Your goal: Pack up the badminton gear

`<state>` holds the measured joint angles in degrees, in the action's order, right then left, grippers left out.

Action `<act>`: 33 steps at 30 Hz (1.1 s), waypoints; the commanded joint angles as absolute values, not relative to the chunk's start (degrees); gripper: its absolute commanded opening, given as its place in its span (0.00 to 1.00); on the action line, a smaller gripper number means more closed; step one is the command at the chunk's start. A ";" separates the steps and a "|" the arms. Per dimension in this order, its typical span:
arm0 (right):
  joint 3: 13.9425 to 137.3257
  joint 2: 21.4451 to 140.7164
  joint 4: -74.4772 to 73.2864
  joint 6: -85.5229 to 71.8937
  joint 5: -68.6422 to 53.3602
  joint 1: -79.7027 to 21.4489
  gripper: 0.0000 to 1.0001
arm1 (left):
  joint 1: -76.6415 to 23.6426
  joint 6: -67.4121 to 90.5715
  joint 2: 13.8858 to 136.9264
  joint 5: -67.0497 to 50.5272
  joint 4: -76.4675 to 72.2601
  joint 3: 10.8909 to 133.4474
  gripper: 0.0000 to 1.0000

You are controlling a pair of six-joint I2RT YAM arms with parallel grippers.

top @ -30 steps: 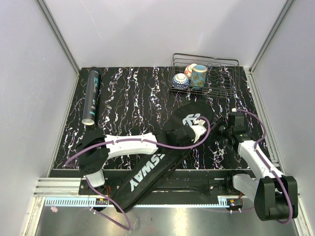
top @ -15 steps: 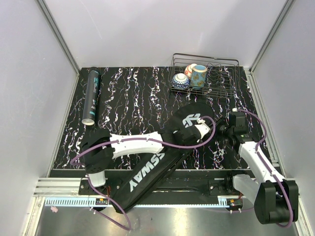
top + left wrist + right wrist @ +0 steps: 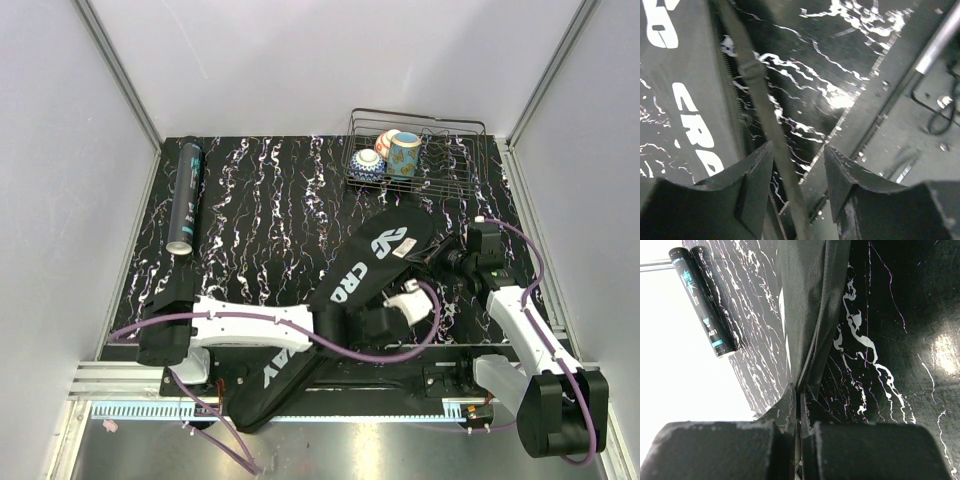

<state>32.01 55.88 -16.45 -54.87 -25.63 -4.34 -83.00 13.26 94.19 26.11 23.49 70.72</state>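
The table (image 3: pixel 270 200) is black, veined white and faint purple. The bag (image 3: pixel 372 262) is black with white lettering. The tube (image 3: pixel 186 195) by the table's left edge is black with teal print. The basket's (image 3: pixel 440 120) cups (image 3: pixel 404 153) are painted blue-white and teal-orange.

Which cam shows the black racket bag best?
Top external: nearly the whole bag, lying diagonally on the table. Left wrist shows only its lettered panel and strap; right wrist only a fabric edge pinched in the right gripper.
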 commanded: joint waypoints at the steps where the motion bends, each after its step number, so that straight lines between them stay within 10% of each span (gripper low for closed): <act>1: 35.60 54.67 -14.50 -56.78 -27.07 -4.48 0.00 | -86.31 15.45 94.30 30.25 28.55 73.29 0.49; 9: 35.51 54.41 -14.68 -56.86 -27.16 -4.48 0.00 | -86.31 20.13 101.50 34.35 32.07 75.93 0.69; 14: 36.03 54.05 -15.21 -56.78 -27.07 -4.40 0.00 | -86.31 19.16 106.34 36.65 33.92 79.71 0.65; 26: 35.60 53.35 -15.82 -56.08 -26.72 -4.48 0.00 | -86.31 17.32 111.71 47.55 34.37 81.39 0.37; 33: 35.86 53.79 -15.82 -54.94 -26.54 -4.48 0.00 | -86.40 15.73 108.91 47.56 33.22 79.72 0.00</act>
<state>32.58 54.78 -17.45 -55.53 -25.47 -4.34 -86.24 16.78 112.03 45.56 34.44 79.35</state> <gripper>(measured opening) 0.022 0.025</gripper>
